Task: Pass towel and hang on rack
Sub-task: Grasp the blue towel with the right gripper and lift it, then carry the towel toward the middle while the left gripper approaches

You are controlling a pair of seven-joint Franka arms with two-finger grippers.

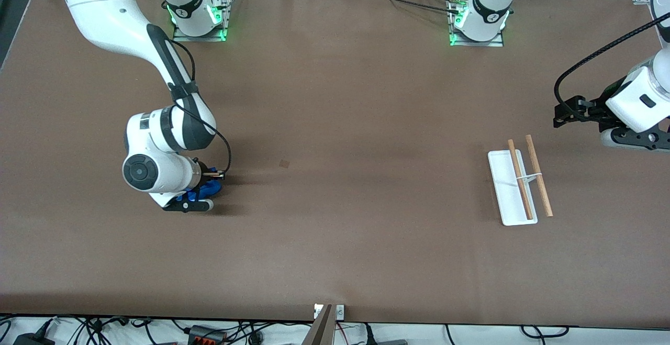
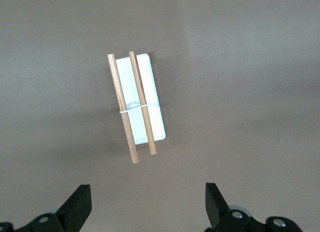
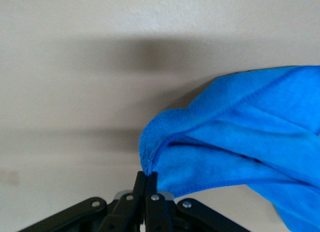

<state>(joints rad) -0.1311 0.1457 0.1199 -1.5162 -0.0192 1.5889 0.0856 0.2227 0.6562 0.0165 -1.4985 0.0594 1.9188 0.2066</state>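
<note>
The bright blue towel (image 1: pixel 205 189) is at the right arm's end of the table, mostly hidden under the right wrist. In the right wrist view my right gripper (image 3: pixel 145 178) is shut on a folded edge of the towel (image 3: pixel 240 147), and the rest of the cloth spreads out from the fingers, low over the table. The rack (image 1: pixel 513 188), a white base with two wooden rods, stands at the left arm's end of the table. My left gripper (image 1: pixel 558 115) is open and empty, in the air beside the rack. The left wrist view shows the rack (image 2: pixel 136 106) ahead of its spread fingertips (image 2: pixel 80 199).
A small dark mark (image 1: pixel 284 163) is on the brown tabletop between the towel and the rack. The arm bases (image 1: pixel 199 20) (image 1: pixel 479 23) stand along the table's edge farthest from the front camera. Cables lie past the edge nearest to the front camera.
</note>
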